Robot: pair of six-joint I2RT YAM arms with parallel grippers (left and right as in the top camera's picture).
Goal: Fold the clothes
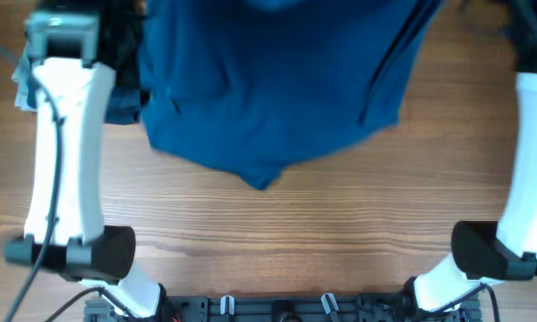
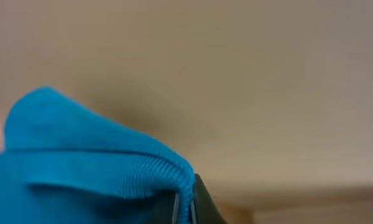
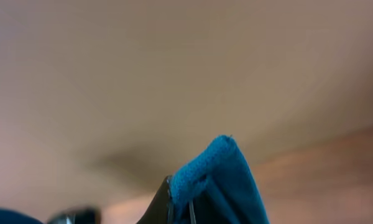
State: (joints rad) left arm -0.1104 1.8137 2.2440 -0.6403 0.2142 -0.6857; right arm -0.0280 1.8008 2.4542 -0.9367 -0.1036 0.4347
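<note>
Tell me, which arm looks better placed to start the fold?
Probably left, though barely: both hands are shut on the blue garment, but the left hand pinches a fuller ribbed fold, the right hand only a tip.

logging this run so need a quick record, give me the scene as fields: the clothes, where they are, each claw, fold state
clothes: one plain mid-blue shirt-like garment, no print
position: spread across the top of the overhead view, apparently held up, lower edge dipping to a point over the wooden table
left claw: shut on a ribbed edge of the cloth
right claw: shut on a bunched edge of the cloth
fold state: not yet folded, wrinkled
</note>
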